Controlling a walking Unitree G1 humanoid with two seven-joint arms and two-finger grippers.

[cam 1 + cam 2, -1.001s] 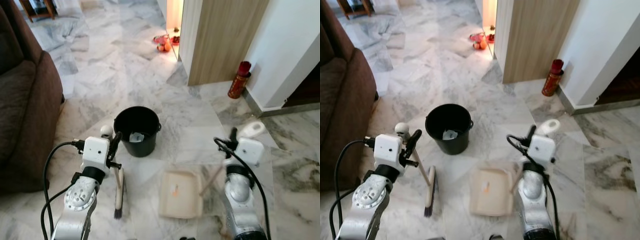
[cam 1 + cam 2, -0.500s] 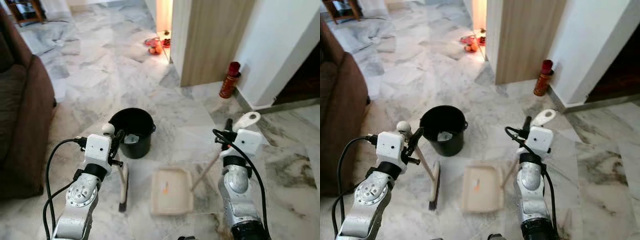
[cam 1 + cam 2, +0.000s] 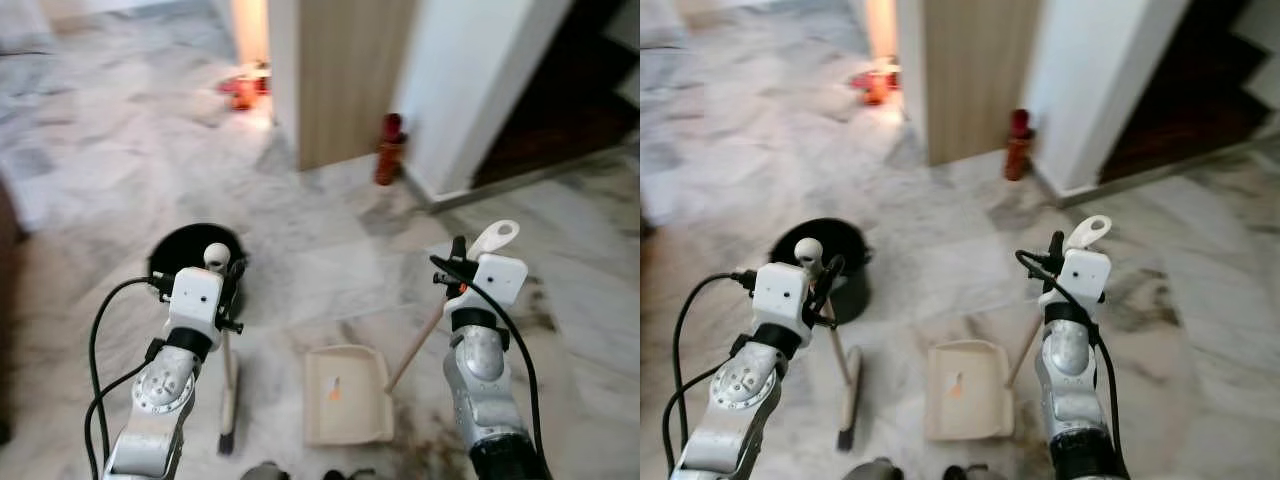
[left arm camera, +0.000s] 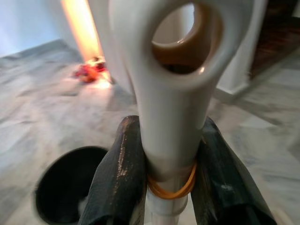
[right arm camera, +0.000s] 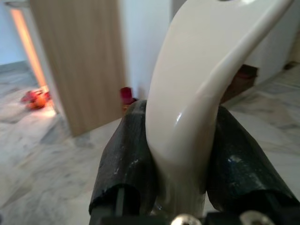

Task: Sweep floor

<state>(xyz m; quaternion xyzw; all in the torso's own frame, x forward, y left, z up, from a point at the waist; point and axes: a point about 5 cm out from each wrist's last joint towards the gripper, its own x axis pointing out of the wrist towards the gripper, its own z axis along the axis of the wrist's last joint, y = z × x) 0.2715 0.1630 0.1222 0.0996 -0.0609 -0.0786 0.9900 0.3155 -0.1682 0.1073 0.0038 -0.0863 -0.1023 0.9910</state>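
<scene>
My left gripper (image 3: 231, 278) is shut on the white top of a short broom (image 3: 228, 398), whose brush head rests on the marble floor. In the left wrist view both black fingers (image 4: 118, 174) press the white handle (image 4: 171, 89). My right gripper (image 3: 457, 258) is shut on the white grip of the dustpan handle (image 5: 197, 93). The cream dustpan (image 3: 345, 398) lies flat on the floor between my arms, with a small orange bit (image 3: 335, 391) in it. A black bucket (image 3: 178, 252) stands just behind my left arm, partly hidden by it.
A wooden panel (image 3: 350, 70) and a white wall corner (image 3: 460, 80) stand ahead, with a red canister (image 3: 389, 148) on the floor between them. A dark doorway (image 3: 570, 90) opens at the right. Red and orange items (image 3: 243, 88) lie far back.
The whole picture has swung to the right: the sofa has almost left the view and the bucket sits further left. Both grippers keep their hold; broom and dustpan stay between the arms.
</scene>
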